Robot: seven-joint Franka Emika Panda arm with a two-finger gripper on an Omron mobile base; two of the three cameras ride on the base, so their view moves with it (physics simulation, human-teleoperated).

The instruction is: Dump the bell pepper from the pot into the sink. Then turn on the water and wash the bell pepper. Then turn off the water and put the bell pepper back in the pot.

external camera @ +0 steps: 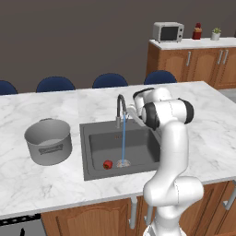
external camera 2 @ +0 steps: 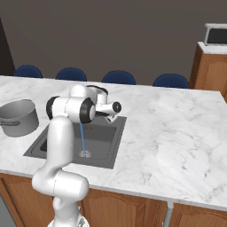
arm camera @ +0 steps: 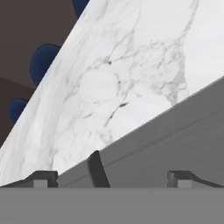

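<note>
Tool tips stand wide apart, released, grasping nothing, poised at the sink rim by the faucet. Water streams onto the drain; the bell pepper lies just left of it in the basin. Farther left, the pot stands upright on the marble tabletop.

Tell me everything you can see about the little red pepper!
The bell pepper is a tiny, round, shiny red vegetable. It sits on the dark grey floor of the sink, near the front, just left of the pale drain. A thin blue stream of water falls onto the drain beside it, not onto the pepper. Nothing is holding it.
</note>
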